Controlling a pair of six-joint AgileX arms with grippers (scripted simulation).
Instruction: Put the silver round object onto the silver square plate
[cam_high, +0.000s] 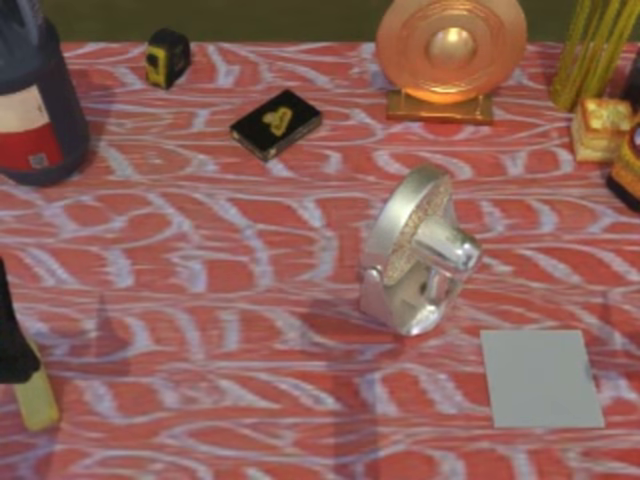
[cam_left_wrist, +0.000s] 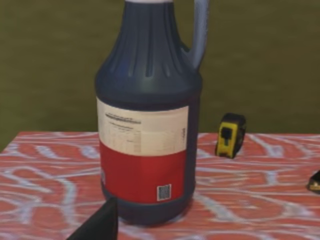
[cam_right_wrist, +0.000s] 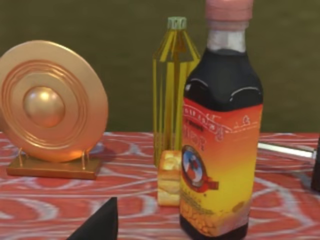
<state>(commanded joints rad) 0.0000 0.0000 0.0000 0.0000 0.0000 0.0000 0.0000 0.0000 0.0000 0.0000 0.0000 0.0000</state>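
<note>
Only the left gripper's dark tip shows from above, at the left edge. Each wrist view catches only one dark fingertip, the left (cam_left_wrist: 97, 225) and the right (cam_right_wrist: 97, 222), touching nothing, so whether the fingers are apart or together I cannot tell.

The dark jug (cam_left_wrist: 147, 115) carries a cream-and-red label with a small square code; its print is too small to read. The sauce bottle (cam_right_wrist: 220, 135) has an orange-red label, lettering unreadable.

The silver round object (cam_high: 418, 250) stands centre-right in the top view: a shiny disc, grainy cream face, knob, blocky base. The silver square plate (cam_high: 541, 378), plain pale grey, lies lower right, near but apart from it.
</note>
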